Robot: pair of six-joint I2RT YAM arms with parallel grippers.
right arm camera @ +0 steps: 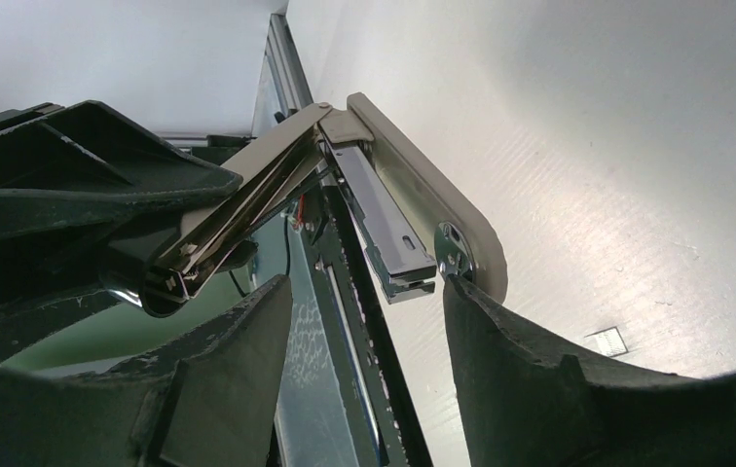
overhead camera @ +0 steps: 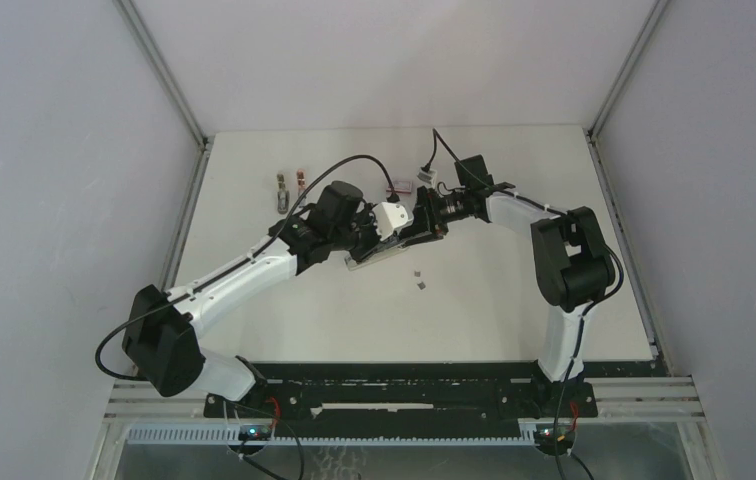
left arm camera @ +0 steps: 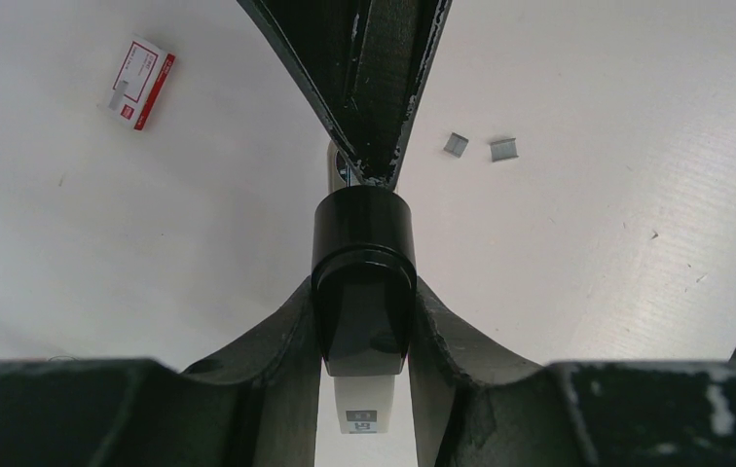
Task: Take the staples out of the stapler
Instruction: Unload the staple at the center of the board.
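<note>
— Where is the stapler [right arm camera: 384,219]?
— About the middle of the worktop [overhead camera: 514,310], between the two arms; it is hinged wide open, with the beige base on the worktop side and the metal magazine swung clear of the upper arm.
— And the left gripper [left arm camera: 364,302]?
— Closed narrowly on the stapler's black top; a finger presses each side of it.
— The right gripper [right arm camera: 364,292]?
— Its jaws stand apart, one finger either side of the magazine's front end; I cannot tell that either touches it; nothing is gripped.
— The staples [left arm camera: 503,149]?
— Two small grey pieces lie loose on the worktop, side by side, just on the near side of the stapler; whether more sit in the magazine I cannot tell.
— Anything else?
— A red-and-white box [left arm camera: 138,82] lies towards the far edge, beyond the stapler; two small items [overhead camera: 281,192] lie near the far left corner, too small to identify.
</note>
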